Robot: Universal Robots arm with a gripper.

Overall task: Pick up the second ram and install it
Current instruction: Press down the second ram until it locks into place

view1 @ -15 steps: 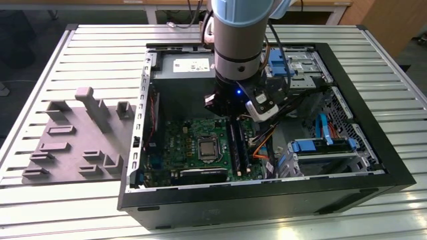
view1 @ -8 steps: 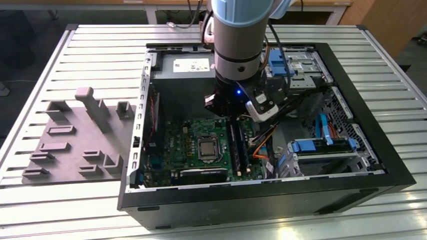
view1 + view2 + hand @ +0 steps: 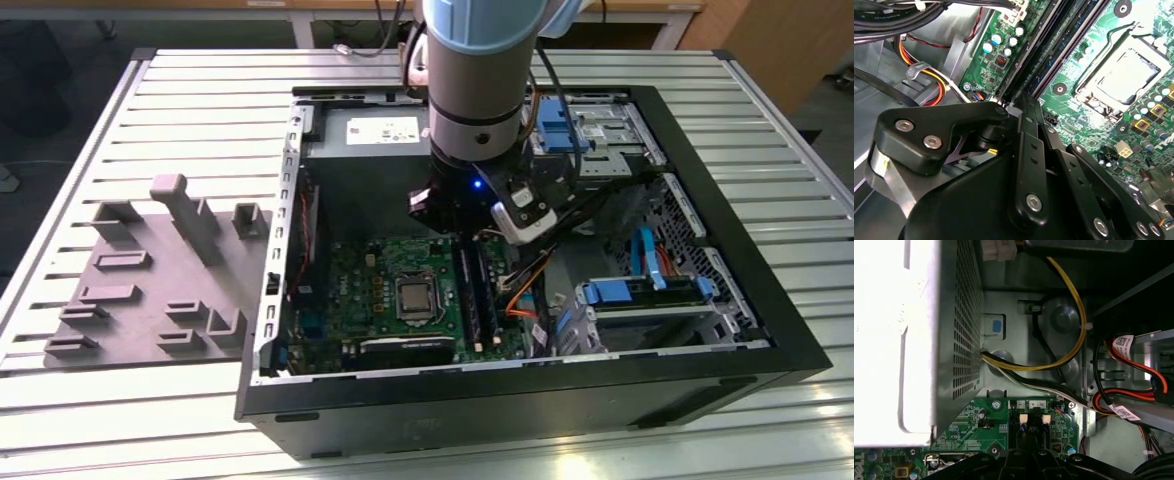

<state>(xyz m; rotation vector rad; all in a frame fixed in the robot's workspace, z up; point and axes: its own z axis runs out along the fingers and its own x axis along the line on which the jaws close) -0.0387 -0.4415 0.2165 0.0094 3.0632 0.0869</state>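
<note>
On the exterior view's left: grey plate (image 3: 147, 300) with grey blocks and posts, lying on the slatted bench (image 3: 200, 100).
Centre and right: open computer case (image 3: 534, 400), black rim, resting on the same bench.
Case floor: green motherboard (image 3: 380, 290) with a metal processor socket (image 3: 416, 298) near its middle.
Writing: a white sticker (image 3: 380, 130) on the grey box at the case's far wall, its print too small to tell; in the first wrist view, white printed tags (image 3: 1124, 343) on the red cables.
Centre: robot arm (image 3: 474, 90) reaching down into the case.
Second ram (image 3: 470, 285): dark stick on edge in the motherboard slots, one end under the jaws.
Jaws: tips drawn together over the slot end in the second wrist view; whether they pinch the stick, I cannot tell.
Right: orange wires (image 3: 523, 300), then blue drive brackets (image 3: 641, 290).
</note>
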